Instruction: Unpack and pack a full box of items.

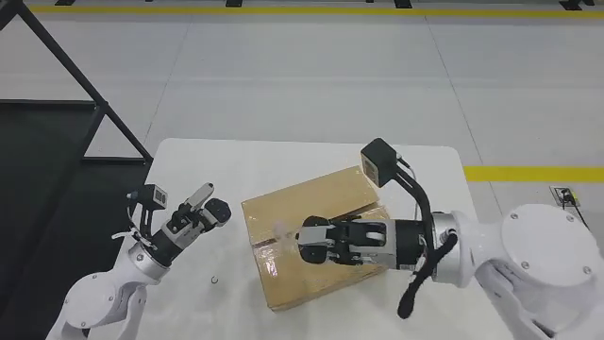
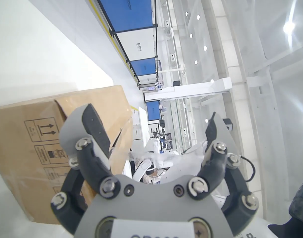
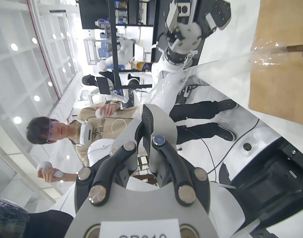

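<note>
Pinching tape [image 3: 226,63], right tool [image 1: 307,239] over closed box [image 1: 302,203], left tool [image 2: 151,115] spread

One cardboard box [image 1: 302,203]; one tape strip [image 3: 223,63] (clear); one white table [image 1: 283,156].

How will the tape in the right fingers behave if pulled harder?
Likely floppy and clingy: the tape crinkles and twists between the box and the shut right gripper. Probably stretches or tears before dragging the box, which looks far bulkier. May stick to the fingers.
</note>
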### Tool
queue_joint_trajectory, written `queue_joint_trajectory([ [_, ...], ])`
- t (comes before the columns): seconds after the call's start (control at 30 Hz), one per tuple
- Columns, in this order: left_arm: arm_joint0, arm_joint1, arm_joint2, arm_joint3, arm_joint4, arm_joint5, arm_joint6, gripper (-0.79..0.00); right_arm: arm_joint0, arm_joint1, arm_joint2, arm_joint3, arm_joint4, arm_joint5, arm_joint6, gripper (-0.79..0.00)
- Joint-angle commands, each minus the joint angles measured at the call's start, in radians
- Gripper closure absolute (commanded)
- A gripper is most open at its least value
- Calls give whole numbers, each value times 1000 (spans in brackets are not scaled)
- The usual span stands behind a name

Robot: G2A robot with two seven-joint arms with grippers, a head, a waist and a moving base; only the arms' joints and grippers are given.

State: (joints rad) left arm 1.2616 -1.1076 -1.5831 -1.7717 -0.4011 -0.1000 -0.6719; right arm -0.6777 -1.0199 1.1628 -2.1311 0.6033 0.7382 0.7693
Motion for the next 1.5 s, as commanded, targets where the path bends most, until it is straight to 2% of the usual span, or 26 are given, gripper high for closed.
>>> queue_joint_trajectory([
  [0.0, 4, 2, 3, -17, 9, -6, -21, -785, -14, 3, 28, 12, 14, 4, -13, 0],
  [0.47, 4, 6, 27, -68, 22, 2, -61, -785, -17, 47, 119, 99, -44, 176, 88, 0],
  [0.7, -15, 7, 47, -60, 31, 9, -62, -785, -10, 81, 116, 130, -62, 239, 74, 0],
  [0.9, -31, 7, 61, -50, 34, 12, -66, -785, 10, 130, 82, 124, -40, 269, 44, 0],
  [1.47, -71, 9, 98, -29, 43, 23, -71, -785, -3, 291, 106, 134, 20, 274, 39, 0],
])
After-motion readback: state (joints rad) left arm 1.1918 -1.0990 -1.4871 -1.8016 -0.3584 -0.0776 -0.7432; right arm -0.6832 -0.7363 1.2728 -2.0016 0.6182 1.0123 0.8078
